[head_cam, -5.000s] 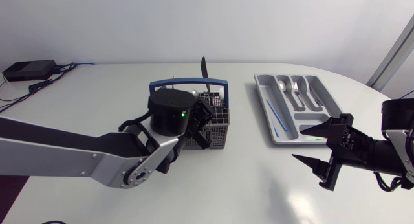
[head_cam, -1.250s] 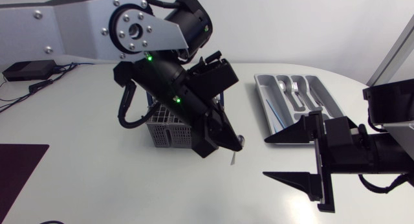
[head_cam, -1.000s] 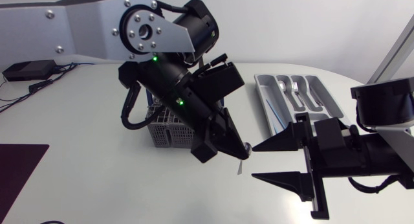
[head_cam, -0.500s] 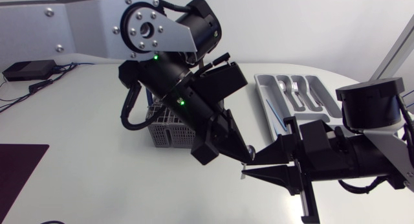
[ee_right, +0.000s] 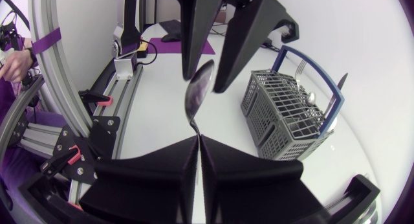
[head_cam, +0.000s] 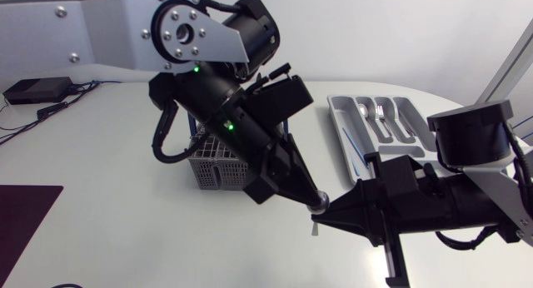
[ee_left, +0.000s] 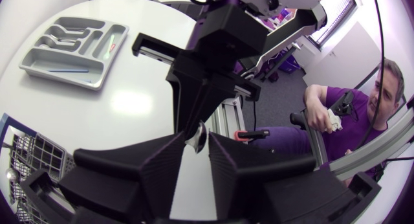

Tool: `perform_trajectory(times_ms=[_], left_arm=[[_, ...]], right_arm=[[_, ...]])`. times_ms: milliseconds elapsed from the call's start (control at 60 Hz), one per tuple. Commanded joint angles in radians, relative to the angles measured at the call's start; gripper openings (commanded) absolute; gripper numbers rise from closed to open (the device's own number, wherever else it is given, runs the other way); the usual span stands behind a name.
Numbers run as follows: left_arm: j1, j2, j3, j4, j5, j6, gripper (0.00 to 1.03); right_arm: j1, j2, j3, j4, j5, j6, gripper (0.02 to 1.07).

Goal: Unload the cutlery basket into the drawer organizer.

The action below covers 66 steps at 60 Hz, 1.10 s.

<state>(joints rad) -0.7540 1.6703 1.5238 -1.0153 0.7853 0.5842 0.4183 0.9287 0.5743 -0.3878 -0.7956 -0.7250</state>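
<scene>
Materials and finishes before you. The spoon [ee_right: 198,89] is polished metal, its bowl mirror-glossy. Your left gripper [head_cam: 312,196] and right gripper [ee_right: 197,141] are matt black, with fingers finely ribbed on their inner faces. The left arm's links [head_cam: 75,30] show a smooth, satin silver-grey metal; its joints [head_cam: 250,30] are black with a slight sheen. The cutlery basket [ee_right: 284,114] is a matt grey lattice that looks like plastic, with a smooth blue handle [ee_right: 304,56]. The drawer organizer [head_cam: 406,120] is smooth, pale grey plastic of dull sheen. The table [head_cam: 100,155] is smooth white with a soft sheen.
</scene>
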Motion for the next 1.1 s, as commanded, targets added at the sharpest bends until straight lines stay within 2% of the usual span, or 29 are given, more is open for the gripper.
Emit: perform_trajectory(times_ms=[0, 33, 133, 250, 367, 417, 483, 500, 567, 733, 1083], left_arm=[[0.028, -0.001, 0.044, -0.003, 0.011, 0.0, 0.86], [0.039, -0.001, 0.05, 0.0, 0.011, -0.011, 1.0], [0.082, -0.003, 0.059, 0.015, 0.0, -0.037, 0.99], [0.113, -0.006, 0.042, 0.043, -0.083, -0.073, 0.99], [0.125, -0.015, -0.002, 0.112, -0.238, -0.133, 0.99], [0.125, -0.02, -0.016, 0.124, -0.27, -0.138, 0.99], [0.122, -0.034, -0.063, 0.179, -0.399, -0.167, 0.99], [0.122, -0.034, -0.067, 0.184, -0.405, -0.169, 0.99], [0.127, -0.04, -0.1, 0.216, -0.486, -0.182, 0.99], [0.15, -0.069, -0.159, 0.271, -0.566, -0.184, 0.99], [0.211, -0.104, -0.22, 0.305, -0.577, -0.182, 0.99]], right_arm=[[0.008, -0.005, 0.002, -0.025, 0.018, 0.004, 0.08], [0.0, -0.007, 0.001, -0.039, 0.029, -0.013, 0.08], [-0.088, 0.002, -0.004, -0.083, 0.035, -0.105, 0.08], [-0.217, 0.021, -0.01, -0.108, 0.059, -0.221, 0.08], [-0.346, 0.047, -0.01, -0.112, 0.078, -0.327, 0.08], [-0.389, 0.065, -0.008, -0.109, 0.081, -0.366, 0.08], [-0.504, 0.137, 0.004, -0.08, 0.081, -0.445, 0.08], [-0.52, 0.147, 0.006, -0.074, 0.082, -0.456, 0.08], [-0.595, 0.188, 0.002, -0.017, 0.088, -0.491, 0.08], [-0.722, 0.266, 0.01, 0.122, 0.125, -0.562, 0.08], [-0.839, 0.526, 0.041, 0.486, 0.256, -0.619, 0.08]])
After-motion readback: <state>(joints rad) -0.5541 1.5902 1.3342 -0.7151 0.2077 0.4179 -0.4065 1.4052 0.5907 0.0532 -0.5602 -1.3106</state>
